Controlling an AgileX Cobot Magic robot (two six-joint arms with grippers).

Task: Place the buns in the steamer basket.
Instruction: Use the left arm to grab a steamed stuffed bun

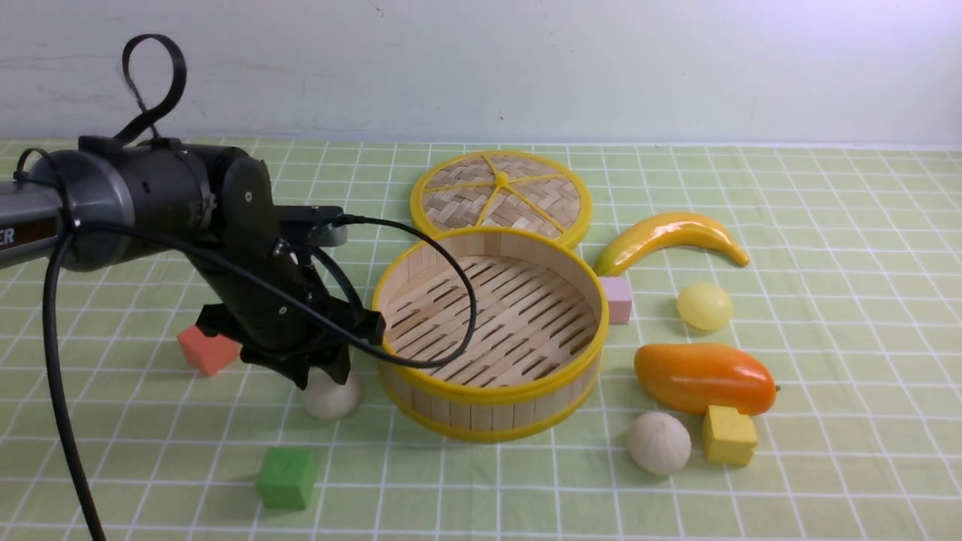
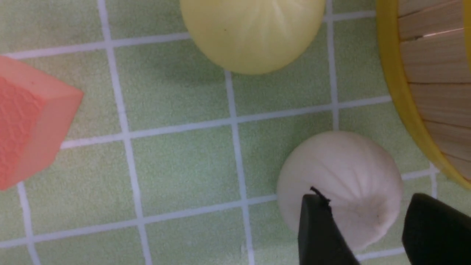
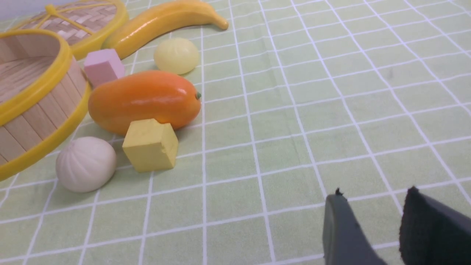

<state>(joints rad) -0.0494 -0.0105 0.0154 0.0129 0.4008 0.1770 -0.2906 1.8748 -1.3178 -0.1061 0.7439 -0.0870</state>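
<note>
Green cube (image 1: 285,478) foremost; left claw (image 2: 368,209) gapes over white bun (image 2: 338,173) beside steamer basket (image 2: 401,92), right claw (image 3: 375,200) apart.

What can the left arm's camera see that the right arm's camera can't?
Only the left wrist view: a red block, a yellow bun, and a white bun at the open fingers of the left gripper.
Only the right wrist view: mango, banana, yellow block, pink block, lid, second white bun, second yellow bun, right gripper.
Both: the steamer basket and the green checked cloth.
</note>
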